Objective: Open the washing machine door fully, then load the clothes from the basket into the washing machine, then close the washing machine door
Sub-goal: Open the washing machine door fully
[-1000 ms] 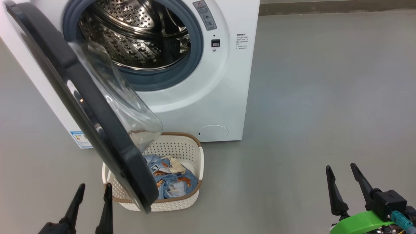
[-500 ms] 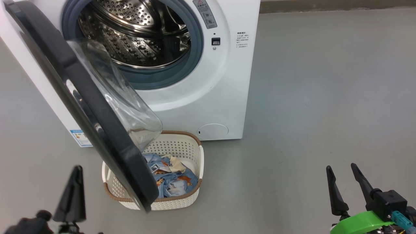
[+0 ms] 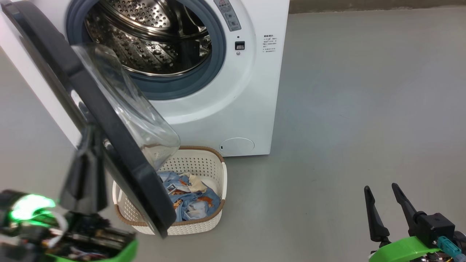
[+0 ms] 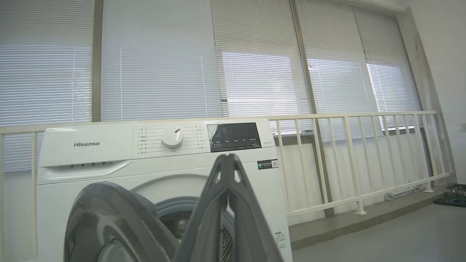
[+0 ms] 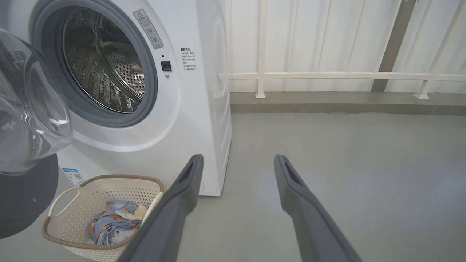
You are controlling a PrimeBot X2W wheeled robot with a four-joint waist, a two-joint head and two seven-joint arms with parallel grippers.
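Observation:
The white washing machine [image 3: 225, 109] [image 4: 109, 163] [image 5: 204, 109] stands with its steel drum exposed. The washing machine door [image 3: 58, 62] [image 4: 109, 218] [image 5: 25, 196], black with a clear glass bowl, hangs partly open and swings out over the basket. The cream basket [image 3: 193, 163] [image 5: 109, 189] sits on the floor before the machine and holds the clothes [image 3: 193, 202] [image 5: 113, 222], blue with orange prints. My left gripper [image 3: 87, 136] [image 4: 227, 157] is shut on nothing, raised and blurred beside the door's outer face. My right gripper [image 3: 380, 186] [image 5: 238, 157] stands open, low at the right.
Grey floor [image 3: 364, 91] spreads to the machine's right. A white railing [image 4: 364, 120] [image 5: 327, 75] on a raised kerb runs behind, with blinds over the windows [image 4: 255, 72]. A dark crate [image 4: 455, 193] sits far right.
My left gripper has shut and risen from the floor's edge to beside the door's outer face. The right gripper has not moved. The view shifted slightly.

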